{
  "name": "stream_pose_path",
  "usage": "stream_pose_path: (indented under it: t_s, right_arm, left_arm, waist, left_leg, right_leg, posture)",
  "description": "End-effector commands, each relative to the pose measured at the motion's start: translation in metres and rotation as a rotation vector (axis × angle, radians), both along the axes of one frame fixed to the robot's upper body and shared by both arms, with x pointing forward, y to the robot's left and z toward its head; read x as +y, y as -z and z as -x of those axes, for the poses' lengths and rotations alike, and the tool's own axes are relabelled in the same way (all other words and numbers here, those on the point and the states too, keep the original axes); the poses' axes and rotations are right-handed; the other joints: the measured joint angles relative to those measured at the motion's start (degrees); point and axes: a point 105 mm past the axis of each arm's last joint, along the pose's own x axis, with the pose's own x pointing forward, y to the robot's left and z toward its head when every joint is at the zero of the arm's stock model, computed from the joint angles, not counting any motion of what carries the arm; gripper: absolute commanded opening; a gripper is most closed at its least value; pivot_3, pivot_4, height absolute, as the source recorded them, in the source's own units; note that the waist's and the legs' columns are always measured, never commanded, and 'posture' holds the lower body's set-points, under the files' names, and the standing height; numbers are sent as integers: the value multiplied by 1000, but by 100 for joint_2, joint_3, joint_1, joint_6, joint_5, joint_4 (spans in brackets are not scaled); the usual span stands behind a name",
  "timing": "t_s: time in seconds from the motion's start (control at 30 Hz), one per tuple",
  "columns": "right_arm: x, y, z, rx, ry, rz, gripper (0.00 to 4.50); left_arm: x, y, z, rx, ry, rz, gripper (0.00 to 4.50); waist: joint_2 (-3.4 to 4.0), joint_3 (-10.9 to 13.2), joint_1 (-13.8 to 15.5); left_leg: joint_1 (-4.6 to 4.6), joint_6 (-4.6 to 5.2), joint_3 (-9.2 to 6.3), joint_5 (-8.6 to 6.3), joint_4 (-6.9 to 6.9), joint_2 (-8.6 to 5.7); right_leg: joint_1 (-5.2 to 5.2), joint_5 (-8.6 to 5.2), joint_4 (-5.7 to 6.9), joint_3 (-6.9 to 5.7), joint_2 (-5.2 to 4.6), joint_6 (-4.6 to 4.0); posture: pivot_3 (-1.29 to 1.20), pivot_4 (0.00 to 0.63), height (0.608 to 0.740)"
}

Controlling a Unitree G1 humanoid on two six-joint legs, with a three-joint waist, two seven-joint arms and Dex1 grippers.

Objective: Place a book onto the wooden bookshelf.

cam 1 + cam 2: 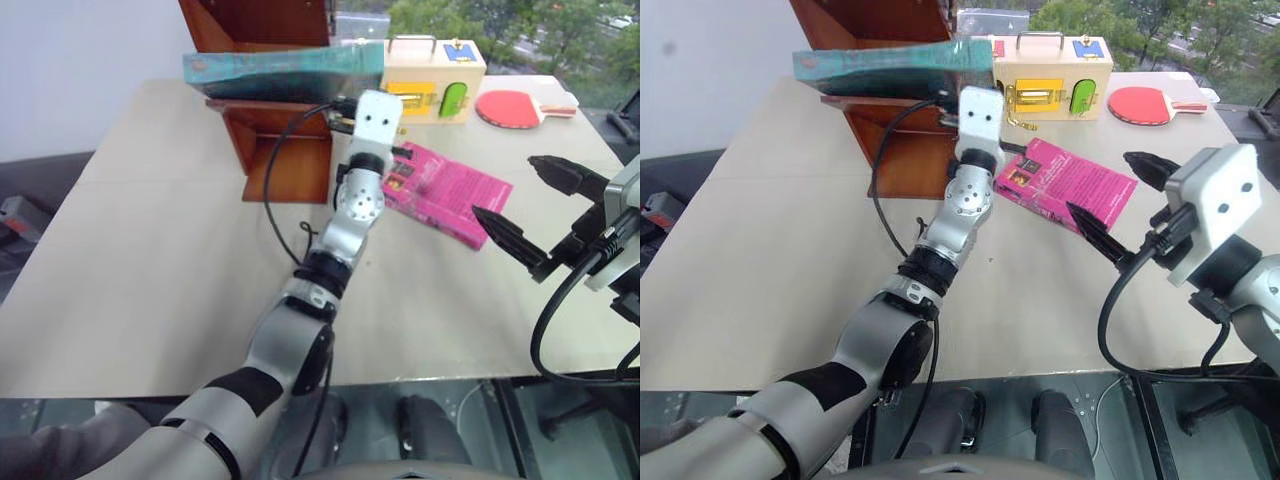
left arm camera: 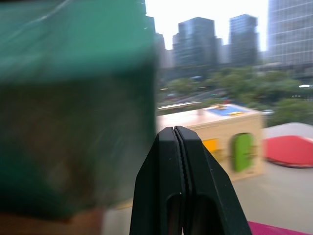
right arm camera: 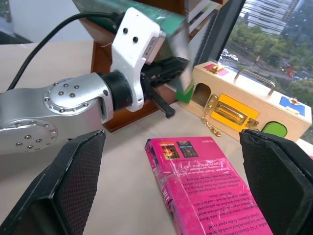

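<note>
You are looking at a teal-green book (image 1: 285, 73) showing a pale band along one edge, lying on the reddish-brown polished bookshelf (image 1: 285, 160) at the far edge of the beige table (image 1: 150, 300). A magenta-pink book (image 1: 445, 190) with white print is lying near the table's middle. The pale wooden box (image 1: 435, 80) is showing 1 yellow and 1 green door, and a blue patch on top. The paddle (image 1: 515, 107) at the far right corner is showing red rubber.
</note>
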Motion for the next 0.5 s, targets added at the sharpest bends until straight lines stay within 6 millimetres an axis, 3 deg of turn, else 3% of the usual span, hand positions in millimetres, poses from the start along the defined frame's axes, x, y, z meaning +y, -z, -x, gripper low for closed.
stream_pose_path:
  t_s: [0.03, 0.13, 0.2, 0.37, 0.5]
  right_arm:
    - [0, -11, 2, -53, 6, 7, 4500]
    - [0, -9, 0, -46, 5, 7, 4500]
    - [0, -6, -1, -34, 6, 20, 4500]
    - [-1, 2, -4, -8, 12, 47, 4500]
    - [-2, 9, -4, 12, 21, 58, 4500]
  left_arm:
    - [-11, -15, 9, -69, 107, 8, 41]
    - [-51, -2, 35, -93, 478, -116, 41]
    - [-64, 15, 50, -75, 664, -176, 41]
    - [-51, 50, 48, 56, 757, -225, 41]
    - [-41, 62, 53, 106, 825, -263, 1129]
  waist:
    - [0, 0, 17]
    - [1, -1, 63]
    - [1, -1, 61]
    - [2, -1, -26]
    - [4, -3, -101]
  left_leg:
    - [0, 0, 0, 0, 0, 0]
    - [-5, 0, -1, 0, 1, -4]
    - [-7, 3, -1, -1, 1, -7]
    - [-6, 5, 3, -3, 1, -1]
    - [1, 19, 2, -11, 0, 6]
  right_leg:
    - [0, 0, 0, 0, 0, 0]
    - [0, 0, -2, -6, 16, 0]
    - [1, 0, -7, -7, 12, -1]
    - [-4, 0, -5, 3, 20, -1]
    - [-3, 0, 8, 3, 24, -1]
  posture:
    - [0, 150, 740]
    - [0, 150, 740]
    - [0, 150, 740]
    - [0, 150, 740]
    - [0, 150, 740]
